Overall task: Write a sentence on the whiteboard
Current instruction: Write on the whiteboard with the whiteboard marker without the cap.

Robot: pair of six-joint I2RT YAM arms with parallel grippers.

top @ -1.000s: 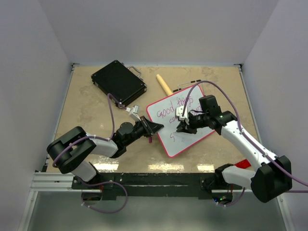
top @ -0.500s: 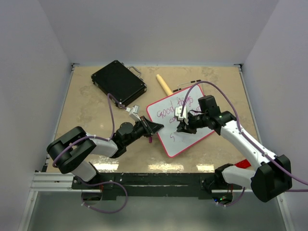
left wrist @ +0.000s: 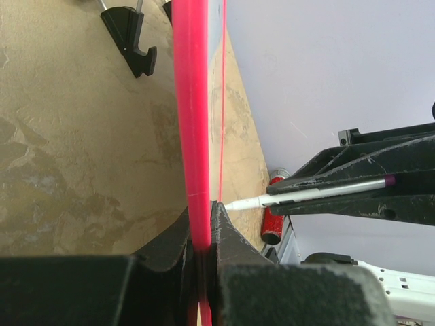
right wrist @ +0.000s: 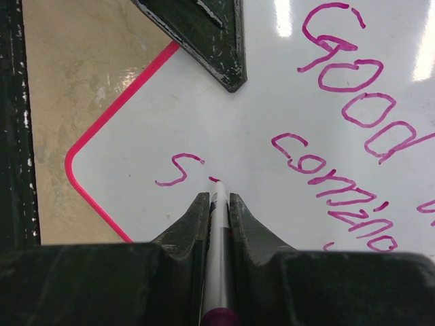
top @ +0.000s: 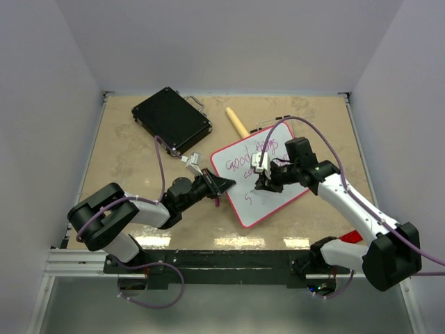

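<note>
1. The whiteboard sits near the middle of the tabletop, a little toward the right edge. It is turned askew, so one rounded corner points at the near edge.
2. Left hand: fingers pressed together on the board's red-pink rim, on the side facing the left edge. In the left wrist view the rim runs straight down into the gap between the two fingers. That side is lifted off the tabletop.
3. Right hand: pinched tight on a marker, a white barrel with a purple end, held lengthwise between the fingers.
4. The marker tip touches the board surface beside a fresh pink dot, just right of a lone "s".
5. The sentence so far, in pink-purple: "Good" plus a second word on the top line, "coming" below it, and the "s" starting the third line nearest the rounded corner.
6. A black case lies toward the far-left corner, apart from the board.
7. A pale wooden stick lies between the case and the board's far side.
</note>
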